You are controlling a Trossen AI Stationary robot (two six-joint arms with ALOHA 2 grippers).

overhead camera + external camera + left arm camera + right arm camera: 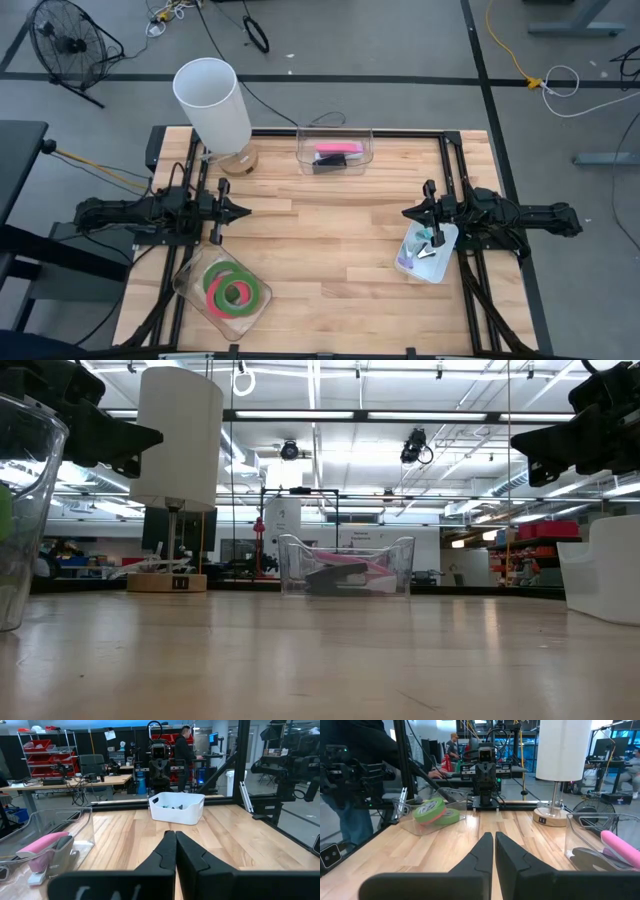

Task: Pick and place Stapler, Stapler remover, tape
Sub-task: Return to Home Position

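The 2 grippers are closed on nothing and hover above bare wood. The left gripper (240, 211) points toward the table's middle. The tape rolls (236, 289) lie in a clear tray (190, 282) near it, toward the front edge. The right gripper (408, 214) faces the left one, and the white bin (405, 262) of staple removers (428, 250) sits just beside it. The 2 staplers (335, 153) rest in a clear bin (362, 140) at the far edge, well apart from both.

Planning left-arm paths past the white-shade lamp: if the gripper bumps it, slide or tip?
Likely tips if hit high: the lamp carries a wide shade on a thin stem over a small wooden base. Probably light, so a low push on the base may slide it across the smooth table. The shade looks thin and might dent.
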